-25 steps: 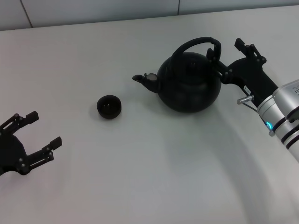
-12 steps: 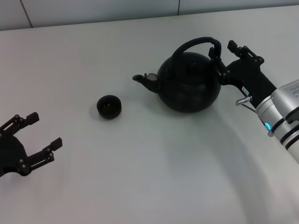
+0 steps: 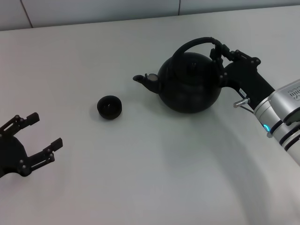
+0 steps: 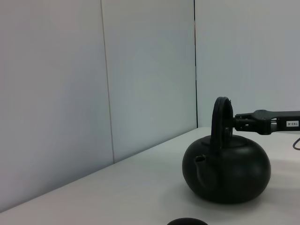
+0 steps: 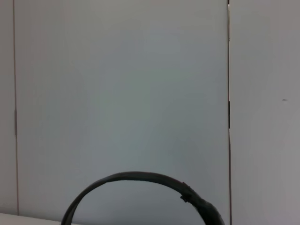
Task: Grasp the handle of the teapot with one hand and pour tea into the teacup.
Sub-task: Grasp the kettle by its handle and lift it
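The matte-black teapot (image 3: 190, 86) stands upright on the white table, spout toward the small dark teacup (image 3: 109, 107) on its left. My right gripper (image 3: 221, 52) is at the thick right end of the arched handle (image 3: 194, 42), with one finger on each side, closing on it. From the left wrist camera I see the teapot (image 4: 227, 168), its handle (image 4: 220, 117), the right gripper (image 4: 236, 123) meeting it, and the teacup (image 4: 187, 221) rim. In the right wrist view only the handle (image 5: 136, 177) arch shows. My left gripper (image 3: 44, 130) rests open at the near left, far from the cup.
The white table (image 3: 150, 178) spreads around the pot and cup with nothing else on it. A pale panelled wall (image 3: 93, 9) runs along its far edge.
The right gripper slid left onto the handle's right end, and its far finger swung in, narrowing the wide gap. Teapot, teacup and left arm stayed put.
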